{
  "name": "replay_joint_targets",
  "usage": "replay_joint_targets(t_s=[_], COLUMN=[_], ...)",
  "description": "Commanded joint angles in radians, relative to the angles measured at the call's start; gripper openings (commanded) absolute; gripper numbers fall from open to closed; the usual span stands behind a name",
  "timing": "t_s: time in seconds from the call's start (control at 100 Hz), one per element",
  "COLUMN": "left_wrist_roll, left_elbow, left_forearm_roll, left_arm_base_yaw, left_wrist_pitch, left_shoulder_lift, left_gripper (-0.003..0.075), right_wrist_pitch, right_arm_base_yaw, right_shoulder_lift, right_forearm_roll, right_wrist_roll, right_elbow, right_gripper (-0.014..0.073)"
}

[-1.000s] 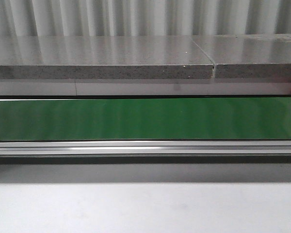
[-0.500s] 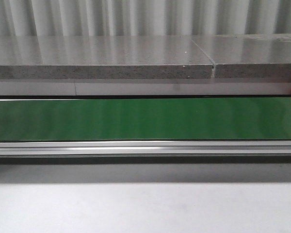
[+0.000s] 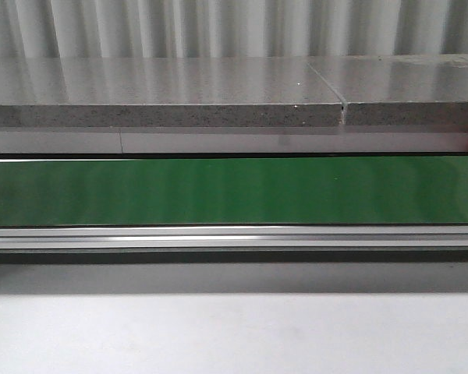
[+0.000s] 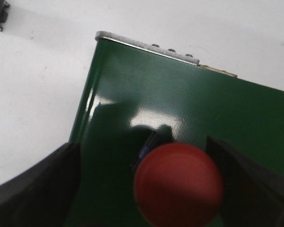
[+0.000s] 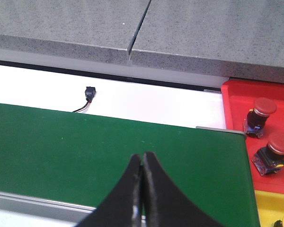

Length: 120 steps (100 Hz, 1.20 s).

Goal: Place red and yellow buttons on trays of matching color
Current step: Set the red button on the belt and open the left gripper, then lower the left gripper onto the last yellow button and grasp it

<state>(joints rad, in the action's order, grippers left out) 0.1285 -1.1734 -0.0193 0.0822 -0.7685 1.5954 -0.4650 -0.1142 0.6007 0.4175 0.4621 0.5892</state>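
Already two red buttons point(image 5: 264, 136) sit in red tray point(image 5: 236, 101); left gripper point(image 4: 146, 184) spread around another red button point(image 4: 178, 184); right gripper point(image 5: 142, 163) closed, empty.

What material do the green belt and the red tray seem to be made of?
The green belt looks like glossy coated fabric or PVC: a fine weave texture with bright light reflections. The red tray looks like smooth moulded plastic, with a rounded raised rim and even colour.
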Motion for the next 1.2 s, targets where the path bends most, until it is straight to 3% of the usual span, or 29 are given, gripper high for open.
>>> replay_joint_targets(t_s=[0.0,0.33,0.49,0.75,1.01,1.19], left_wrist_roll=[-0.018,-0.032,-0.032,-0.032,-0.032,-0.032], left_elbow=[-0.043,-0.168,-0.190,-0.190,-0.190,-0.256], left_forearm_roll=[-0.009,-0.004,0.019,0.019,0.001,-0.005], left_arm_base_yaw=[-0.003,0.004,0.070,0.218,0.286,0.329], left_wrist_pitch=[0.026,0.024,0.030,0.035,0.149,0.149], left_shoulder_lift=[-0.072,-0.162,-0.153,-0.009,0.161,0.263], left_gripper=[0.0597,0.0597,0.0597,0.0597,0.0597,0.0597], right_wrist_pitch=[0.064,0.064,0.064,0.063,0.063,0.063], right_arm_base_yaw=[0.001,0.001,0.001,0.001,0.001,0.001], right_shoulder_lift=[-0.005,-0.005,-0.005,-0.005,-0.005,-0.005], right_forearm_roll=[0.010,0.010,0.010,0.010,0.010,0.010], right_wrist_roll=[0.010,0.010,0.010,0.010,0.010,0.010], right_elbow=[0.033,0.033,0.033,0.033,0.033,0.033], right_gripper=[-0.0067,-0.0067,-0.0067,-0.0067,-0.0067,-0.0067])
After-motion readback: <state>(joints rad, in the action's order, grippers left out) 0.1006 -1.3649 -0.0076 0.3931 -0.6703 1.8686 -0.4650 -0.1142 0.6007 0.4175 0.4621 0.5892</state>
